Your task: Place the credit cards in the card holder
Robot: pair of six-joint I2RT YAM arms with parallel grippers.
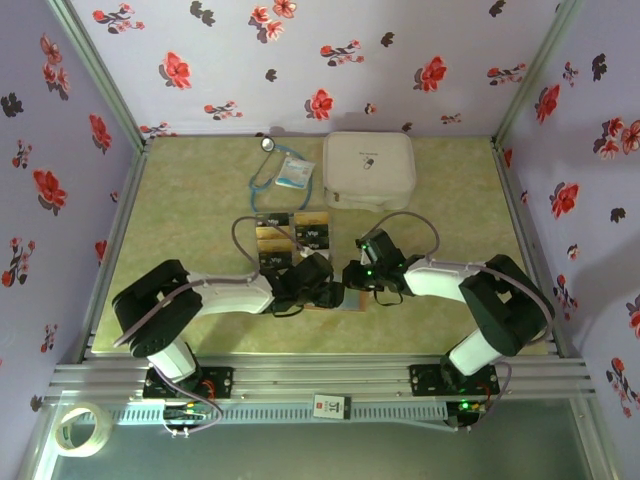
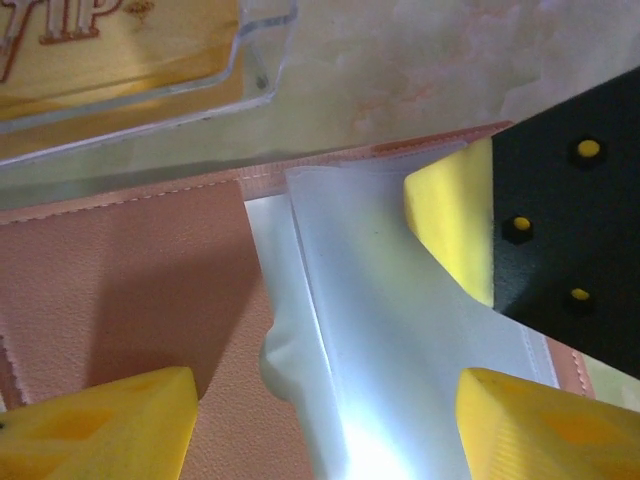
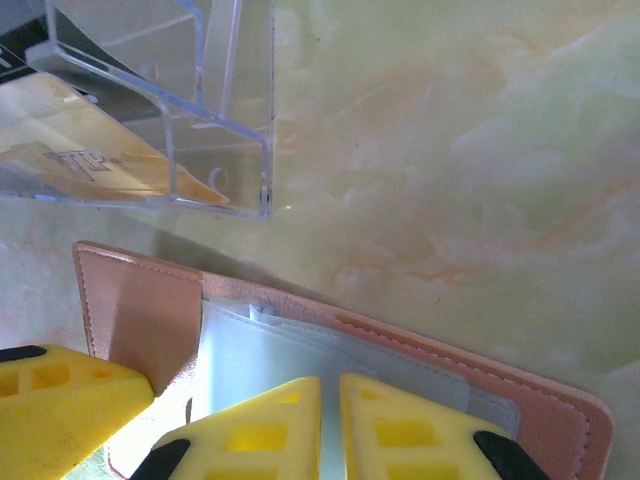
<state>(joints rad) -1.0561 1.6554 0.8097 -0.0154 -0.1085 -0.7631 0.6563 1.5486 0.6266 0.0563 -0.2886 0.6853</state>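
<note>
Toward the near edge of the tabletop (image 1: 200, 200) lies the pinkish-brown leather-like folding card holder (image 3: 140, 310), spread open. The right claw (image 3: 322, 420) is closed, seemingly pinching its greyish clear pocket (image 2: 380, 340); the left claw (image 2: 320, 430) hangs open astride it. Best to lift the pocket mouth gently, without creasing.

Walls (image 1: 320, 60), left, right & far: lilac w/ red & black flower print. Tabletop (image 1: 460, 200): pale green-yellow marble look. Alu rails (image 1: 320, 380) along near edge. Tape roll (image 1: 82, 428) near left.
</note>
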